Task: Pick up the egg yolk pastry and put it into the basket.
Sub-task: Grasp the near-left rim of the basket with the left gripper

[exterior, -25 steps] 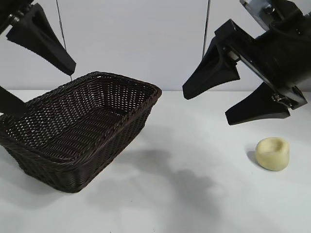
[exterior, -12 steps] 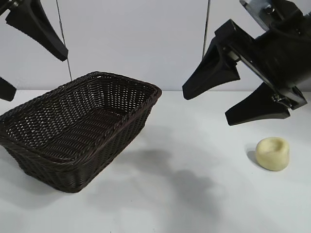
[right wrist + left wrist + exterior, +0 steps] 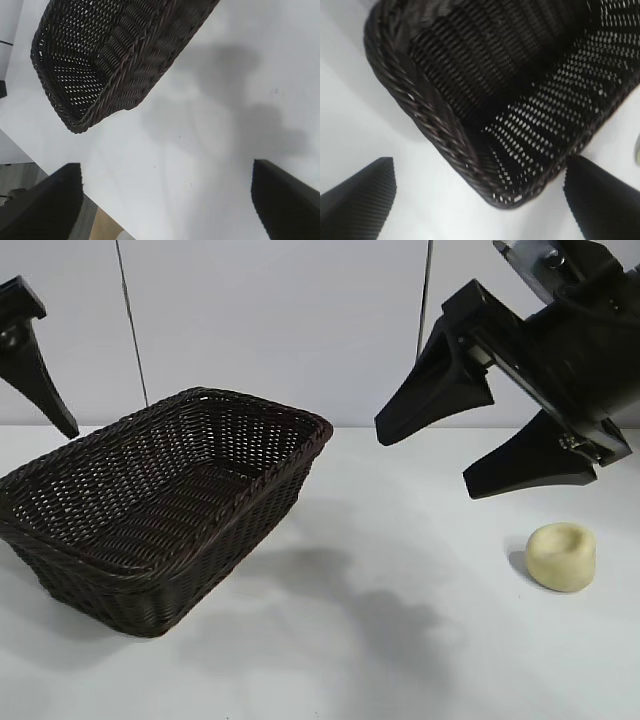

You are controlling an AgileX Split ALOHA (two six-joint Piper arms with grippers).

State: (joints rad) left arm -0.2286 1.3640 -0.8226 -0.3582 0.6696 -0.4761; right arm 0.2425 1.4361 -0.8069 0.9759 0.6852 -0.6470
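Plainly pale egg yolk pastry [image 3: 562, 556], dimpled, seemingly matte

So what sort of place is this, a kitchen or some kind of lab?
Likely a robot test bench, not a kitchen: a bare white table, plain pale wall panels, one dark brown woven wicker basket, a small cream-yellow round pastry, and the open right gripper hanging above.

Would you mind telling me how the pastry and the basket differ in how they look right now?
The pastry is a small, pale cream, smooth round puck; the basket is large, rectangular, nearly black and woven with open gaps. The pastry is solid with only a shallow dimple on top, whereas the basket is a deep hollow container, currently empty. Both rest on the white table, well apart, untouched by either tool.
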